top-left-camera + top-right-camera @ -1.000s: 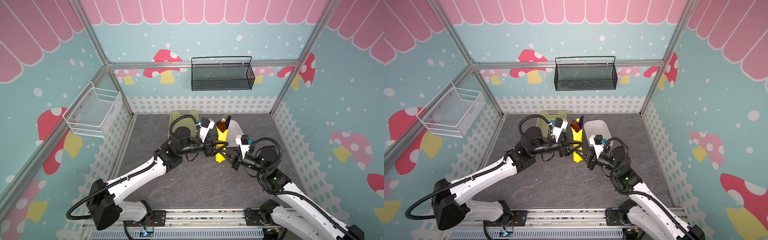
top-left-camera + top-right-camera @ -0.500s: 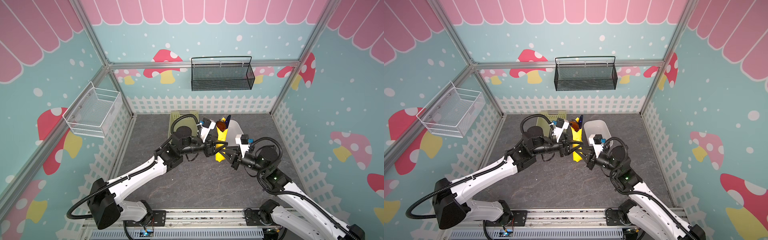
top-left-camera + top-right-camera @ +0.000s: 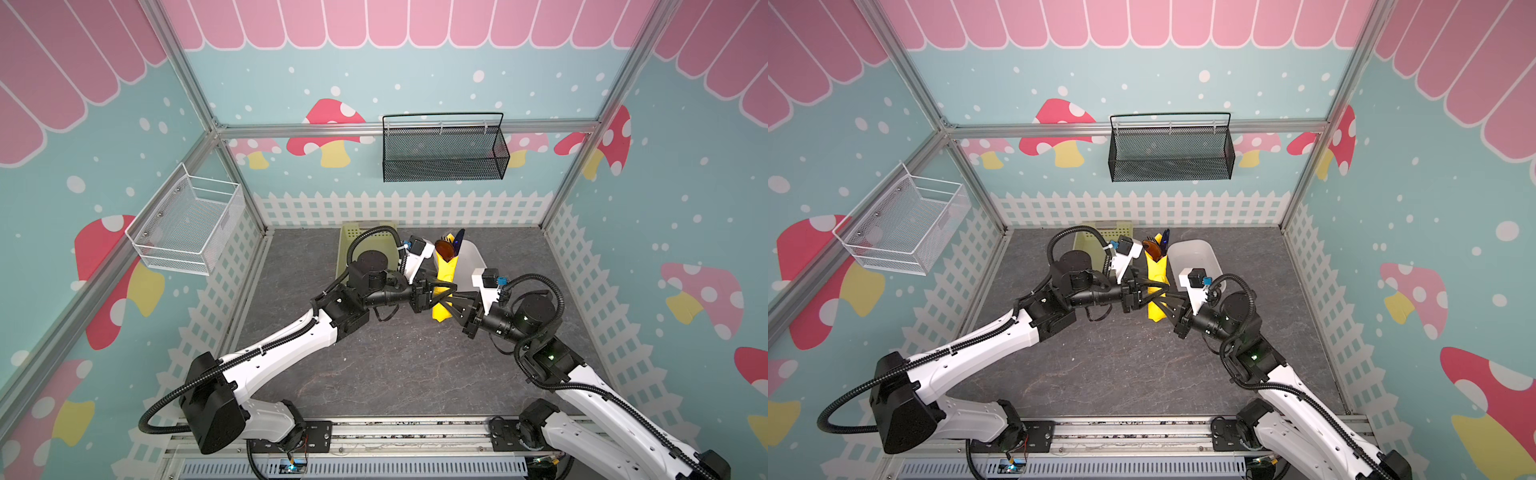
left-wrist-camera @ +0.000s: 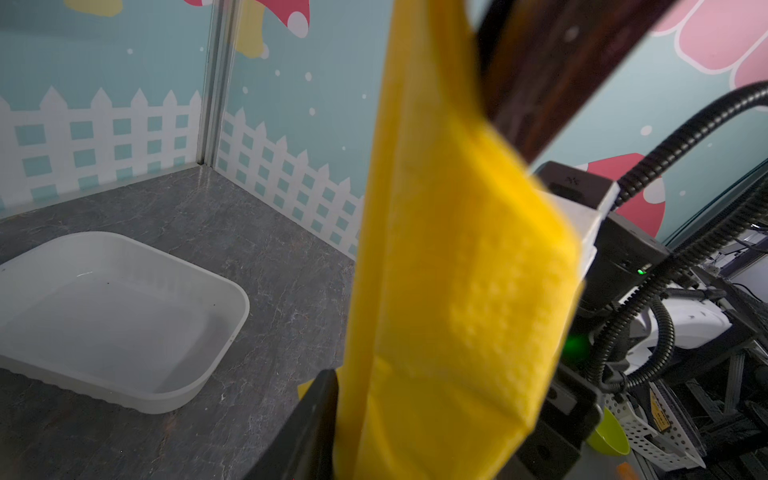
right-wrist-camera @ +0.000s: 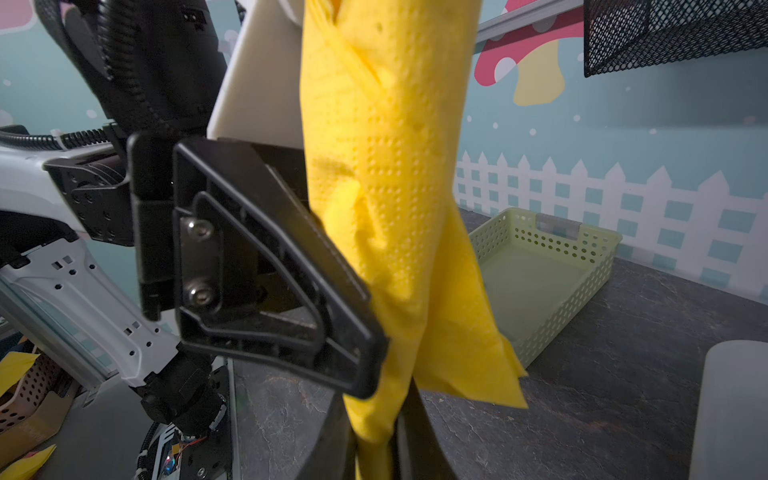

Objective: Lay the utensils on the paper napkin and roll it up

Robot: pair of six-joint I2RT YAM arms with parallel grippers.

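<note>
Above the grey table (image 3: 395,365), the rolled paper napkin (image 3: 443,272), utensils (image 3: 448,248) poking out, was held upright, clamped by left gripper (image 3: 445,291) and right gripper (image 3: 453,299), between green basket (image 3: 351,241) and white tray (image 3: 471,257).

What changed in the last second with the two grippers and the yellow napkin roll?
The left gripper narrowed its jaws onto the middle of the rolled yellow paper napkin; neither arm visibly travelled. Unchanged: the right gripper stays shut on the roll's lower end, the roll stands upright with the dark utensils poking from its top, and the white plastic tub and pale green perforated basket sit where they were.
</note>
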